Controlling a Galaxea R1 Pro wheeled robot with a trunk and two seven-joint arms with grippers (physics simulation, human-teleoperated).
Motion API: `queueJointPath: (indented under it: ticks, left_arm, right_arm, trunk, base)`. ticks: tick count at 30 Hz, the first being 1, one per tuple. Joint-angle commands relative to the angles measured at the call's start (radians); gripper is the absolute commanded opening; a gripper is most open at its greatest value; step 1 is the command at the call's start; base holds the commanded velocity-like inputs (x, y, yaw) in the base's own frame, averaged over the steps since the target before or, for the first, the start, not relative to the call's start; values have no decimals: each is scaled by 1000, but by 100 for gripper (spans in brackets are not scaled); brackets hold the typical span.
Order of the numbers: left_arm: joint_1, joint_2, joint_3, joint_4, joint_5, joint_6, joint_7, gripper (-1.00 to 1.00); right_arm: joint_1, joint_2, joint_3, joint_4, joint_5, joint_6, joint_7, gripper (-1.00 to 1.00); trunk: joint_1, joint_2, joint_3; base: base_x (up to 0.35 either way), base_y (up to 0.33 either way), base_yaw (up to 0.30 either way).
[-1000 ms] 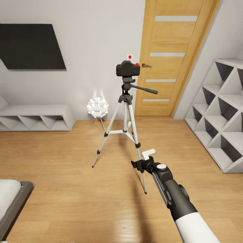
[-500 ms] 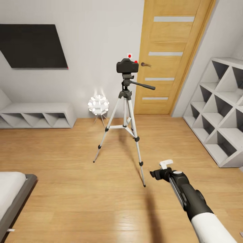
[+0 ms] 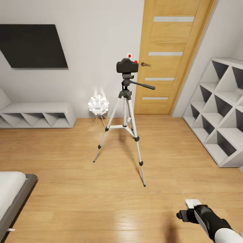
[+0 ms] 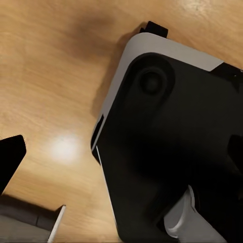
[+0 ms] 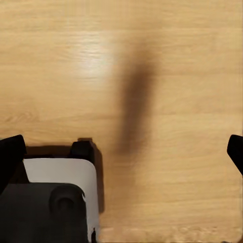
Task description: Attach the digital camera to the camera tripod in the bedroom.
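Note:
The digital camera [image 3: 127,66], dark and boxy with a red button, sits on top of the camera tripod [image 3: 125,111], which stands on the wood floor in front of the door. My right gripper [image 3: 187,209] is low at the bottom right of the head view, well away from the tripod. It is open with nothing in it, and in the right wrist view its fingertips [image 5: 11,154] stand wide apart over bare floor. My left gripper [image 4: 121,162] hangs open beside the robot's black and grey base [image 4: 167,142], with one fingertip [image 4: 11,159] showing.
A wooden door [image 3: 168,57] stands behind the tripod and white cube shelves [image 3: 219,111] line the right wall. A white ball lamp [image 3: 98,105] and a low white bench shelf [image 3: 37,114] sit by the back wall. The bed corner [image 3: 13,192] is at lower left.
My right arm has drawn back from near the tripod's front leg, down toward the bottom right corner. The camera stays on the tripod. The head view shifted slightly at first.

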Motion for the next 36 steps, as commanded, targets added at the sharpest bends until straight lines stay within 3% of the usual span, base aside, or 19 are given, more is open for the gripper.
queueJointPath:
  ticks: [1, 6, 11, 21, 29, 36]
  left_arm:
    - [3, 0, -8, 0, 8, 3, 3, 100]
    - [23, 0, -8, 0, 8, 2, 3, 100]
    - [39, -3, -9, -1, 8, 2, 2, 100]
    - [64, -3, -9, 0, 8, 3, 2, 100]
    - [68, -2, -8, 0, 4, 5, 2, 100]
    - [69, 1, -8, 0, 1, 7, 1, 100]
  right_arm:
    - [1, -6, -9, 58, 8, -23, 6, 100]
    - [8, -24, -11, 292, 9, -179, -2, 100]
    - [69, -25, -11, 376, 9, -295, -15, 100]
    - [301, -17, -15, 415, 2, -437, -30, 100]
    - [345, -12, -15, 419, 1, -518, -31, 100]
    - [352, 13, -16, 420, 0, -533, -32, 100]
  trunk:
    - [1, -2, -1]
    - [1, -2, -1]
    - [1, -2, -1]
    - [1, -2, -1]
    - [1, -2, -1]
    - [1, -2, -1]
  base:
    - [-1, 0, 0]
    - [0, 0, 0]
    - [0, 0, 0]
    - [0, 0, 0]
    - [0, 0, 0]
    - [0, 0, 0]
